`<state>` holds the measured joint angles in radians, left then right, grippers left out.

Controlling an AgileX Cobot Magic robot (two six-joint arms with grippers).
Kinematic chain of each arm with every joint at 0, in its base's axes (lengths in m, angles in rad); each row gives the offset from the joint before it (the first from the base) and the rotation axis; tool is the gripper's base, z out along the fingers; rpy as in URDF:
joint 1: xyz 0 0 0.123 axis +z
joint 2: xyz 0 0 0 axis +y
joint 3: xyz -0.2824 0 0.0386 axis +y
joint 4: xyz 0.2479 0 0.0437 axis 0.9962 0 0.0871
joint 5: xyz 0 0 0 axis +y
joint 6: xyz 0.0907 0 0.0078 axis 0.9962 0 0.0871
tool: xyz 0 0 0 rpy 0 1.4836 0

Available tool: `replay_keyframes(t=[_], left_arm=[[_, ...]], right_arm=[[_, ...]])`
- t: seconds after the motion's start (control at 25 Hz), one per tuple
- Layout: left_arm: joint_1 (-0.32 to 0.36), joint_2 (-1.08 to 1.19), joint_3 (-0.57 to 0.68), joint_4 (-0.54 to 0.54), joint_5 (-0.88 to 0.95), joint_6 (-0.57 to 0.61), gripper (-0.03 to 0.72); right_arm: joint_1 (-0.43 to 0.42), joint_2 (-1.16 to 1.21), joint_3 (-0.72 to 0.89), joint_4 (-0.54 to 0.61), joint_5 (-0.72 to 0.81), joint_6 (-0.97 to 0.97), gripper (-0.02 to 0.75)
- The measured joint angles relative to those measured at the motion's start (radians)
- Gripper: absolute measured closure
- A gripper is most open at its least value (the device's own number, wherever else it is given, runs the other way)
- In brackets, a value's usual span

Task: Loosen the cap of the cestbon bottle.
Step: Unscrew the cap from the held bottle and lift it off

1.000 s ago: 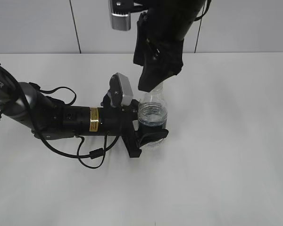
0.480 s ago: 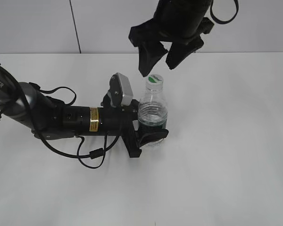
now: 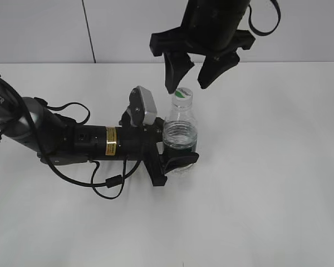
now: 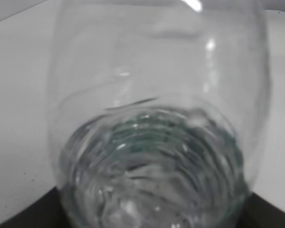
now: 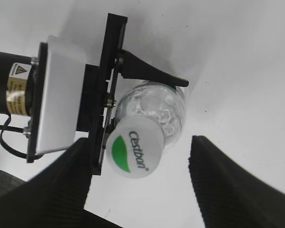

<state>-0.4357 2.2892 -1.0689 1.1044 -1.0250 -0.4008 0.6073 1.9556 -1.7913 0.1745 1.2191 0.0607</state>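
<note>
Right fingers (image 3: 175, 71): spread wide, holding nothing; one black finger hangs on either side of the cap, both just above it and clear of it.
Right gripper (image 3: 188, 88): directly over the bottle's top; in the right wrist view (image 5: 141, 178) its two ribbed fingers frame the cap with open space on both sides.
Left gripper (image 3: 177, 157): clenched around the lower body of the cestbon bottle, at the band of its dark green label, one finger in front of the bottle and one behind.
Cestbon bottle (image 3: 180, 130): upright on the white table (image 3: 267, 167), clear with ribbed shoulders; it fills the left wrist view (image 4: 156, 142), blurred at close range.
Cap (image 3: 182, 94): seated on the bottle's neck, white with a green patch; the right wrist view (image 5: 135, 153) shows its "Cestbon" lettering.
Left arm (image 3: 72, 139): lies low along the table, reaching the bottle from its left side, with its wrist camera (image 3: 143, 105) just left of the bottle's shoulder.
Cable (image 3: 100, 186): black, looped on the table beneath the left arm, left of the bottle.
</note>
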Motion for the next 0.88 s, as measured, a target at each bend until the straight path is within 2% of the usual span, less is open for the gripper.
replay_keyframes(t=[0.68, 0.88], left_arm=[[0.0, 0.0, 0.0, -0.001, 0.001, -0.002, 0.284], [0.0, 0.0, 0.0, -0.002, 0.001, -0.002, 0.284]], right_arm=[[0.0, 0.045, 0.0, 0.006, 0.001, 0.006, 0.304], [0.0, 0.045, 0.0, 0.011, 0.001, 0.005, 0.395]])
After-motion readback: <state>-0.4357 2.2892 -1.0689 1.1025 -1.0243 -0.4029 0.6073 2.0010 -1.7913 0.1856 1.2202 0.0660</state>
